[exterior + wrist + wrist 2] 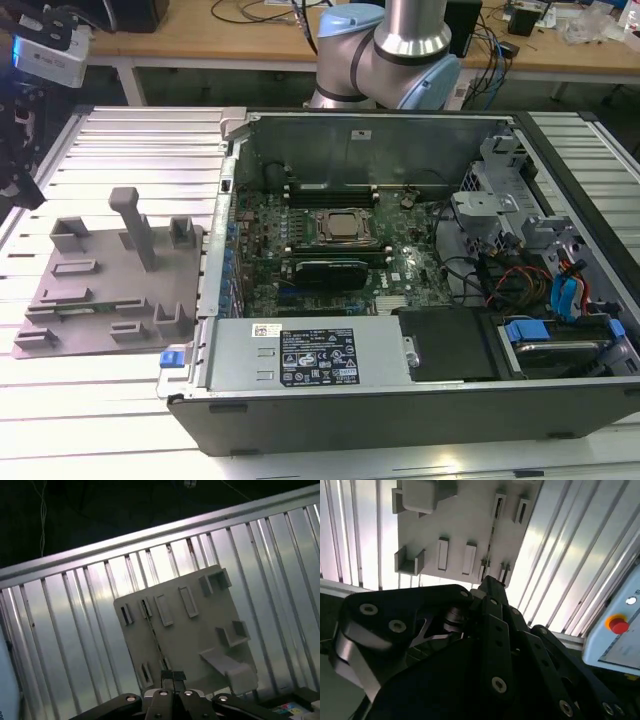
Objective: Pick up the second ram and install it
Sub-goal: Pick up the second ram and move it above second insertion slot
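The second ram (155, 640) is a thin dark strip standing on edge in a slot of the grey tray (200, 630). It also appears as a narrow dark line (489, 540) in the second wrist view and as a low dark strip (78, 309) near the tray's front in the exterior view. My gripper (173, 676) hangs well above the tray (100, 300), its two fingertips pressed together with nothing between them. In the exterior view the gripper (25, 185) is the black shape at the far left edge, up off the table.
The open computer case (400, 400) lies on the exterior view's right of the tray, with the motherboard (340, 260), processor (345, 228) and memory slots (330, 187) exposed. A tall grey post (135, 225) rises from the tray. The table (130, 150) is ribbed metal. A red button (618, 625) sits beside it.
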